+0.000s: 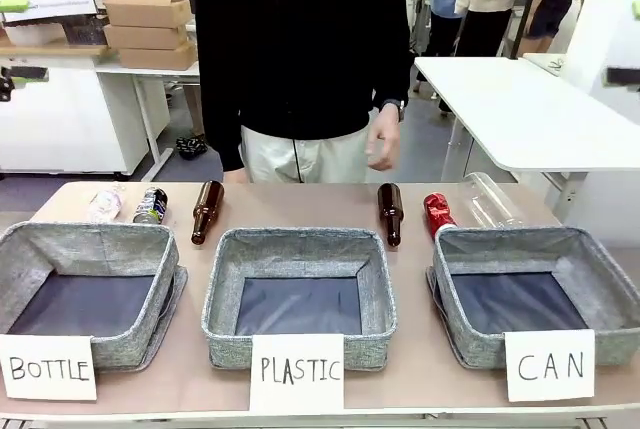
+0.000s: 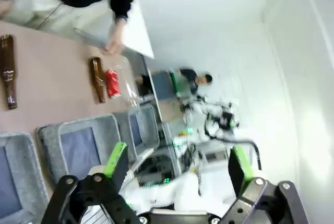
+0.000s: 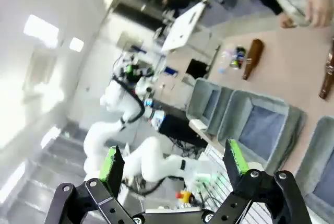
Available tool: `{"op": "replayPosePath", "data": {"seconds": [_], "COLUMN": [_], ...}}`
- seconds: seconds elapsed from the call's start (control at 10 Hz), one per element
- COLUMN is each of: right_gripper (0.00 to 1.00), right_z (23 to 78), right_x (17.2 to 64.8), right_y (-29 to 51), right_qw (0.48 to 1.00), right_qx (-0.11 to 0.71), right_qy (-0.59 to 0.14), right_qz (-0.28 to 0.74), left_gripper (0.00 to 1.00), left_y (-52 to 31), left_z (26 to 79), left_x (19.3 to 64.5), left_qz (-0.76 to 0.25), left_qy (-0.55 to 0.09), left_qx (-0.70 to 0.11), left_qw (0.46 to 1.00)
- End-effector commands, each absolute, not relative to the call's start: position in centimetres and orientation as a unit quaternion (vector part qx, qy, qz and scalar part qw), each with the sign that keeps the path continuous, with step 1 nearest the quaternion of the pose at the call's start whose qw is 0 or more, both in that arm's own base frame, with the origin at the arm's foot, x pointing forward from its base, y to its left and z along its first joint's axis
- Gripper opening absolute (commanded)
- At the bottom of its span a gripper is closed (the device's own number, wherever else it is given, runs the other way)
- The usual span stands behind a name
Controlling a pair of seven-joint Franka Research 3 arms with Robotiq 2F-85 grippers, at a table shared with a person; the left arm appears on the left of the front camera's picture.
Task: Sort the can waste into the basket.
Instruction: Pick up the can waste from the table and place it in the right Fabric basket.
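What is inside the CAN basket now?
Inside the basket, only its bare dark blue floor shows, no can. Its near wall and sign cover the floor's front strip. The red can lies behind it.

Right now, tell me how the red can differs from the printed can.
The red can is plain shiny red and crushed; the printed can is blue, yellow and silver. The red can lies just behind the CAN basket; the printed can lies far left, behind the BOTTLE bin. Both lie on the table, outside every bin.
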State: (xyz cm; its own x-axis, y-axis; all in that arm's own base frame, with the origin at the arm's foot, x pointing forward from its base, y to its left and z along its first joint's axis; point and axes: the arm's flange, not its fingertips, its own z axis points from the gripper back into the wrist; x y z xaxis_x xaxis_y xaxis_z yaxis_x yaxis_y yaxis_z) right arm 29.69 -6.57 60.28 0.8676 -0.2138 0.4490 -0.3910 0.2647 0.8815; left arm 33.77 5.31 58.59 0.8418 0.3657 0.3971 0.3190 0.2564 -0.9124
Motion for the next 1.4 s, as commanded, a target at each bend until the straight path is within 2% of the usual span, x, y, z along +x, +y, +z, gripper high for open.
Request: {"op": "replayPosePath", "data": {"seconds": [0.0, 1.1, 1.2, 1.3], "right_gripper": [1.0, 1.0, 1.0, 1.0], "right_z": [61.5, 61.5, 61.5, 61.5], "right_x": [28.6, 28.6, 28.6, 28.6], "right_y": [-6.3, -6.3, -6.3, -6.3], "right_qw": [0.745, 0.745, 0.745, 0.745], "right_qx": [0.606, 0.606, 0.606, 0.606], "right_qy": [-0.257, -0.257, -0.257, -0.257], "right_qz": [0.103, 0.103, 0.103, 0.103], "left_gripper": [1.0, 1.0, 1.0, 1.0], "left_y": [4.5, 4.7, 3.9, 3.3], "left_z": [59.4, 59.1, 58.6, 57.0], "left_x": [33.0, 32.7, 35.6, 39.0], "left_qz": [-0.055, -0.044, -0.045, -0.057], "left_qy": [-0.281, -0.273, -0.273, -0.245], "left_qx": [-0.612, -0.608, -0.507, -0.377], "left_qw": [0.737, 0.745, 0.817, 0.891]}}
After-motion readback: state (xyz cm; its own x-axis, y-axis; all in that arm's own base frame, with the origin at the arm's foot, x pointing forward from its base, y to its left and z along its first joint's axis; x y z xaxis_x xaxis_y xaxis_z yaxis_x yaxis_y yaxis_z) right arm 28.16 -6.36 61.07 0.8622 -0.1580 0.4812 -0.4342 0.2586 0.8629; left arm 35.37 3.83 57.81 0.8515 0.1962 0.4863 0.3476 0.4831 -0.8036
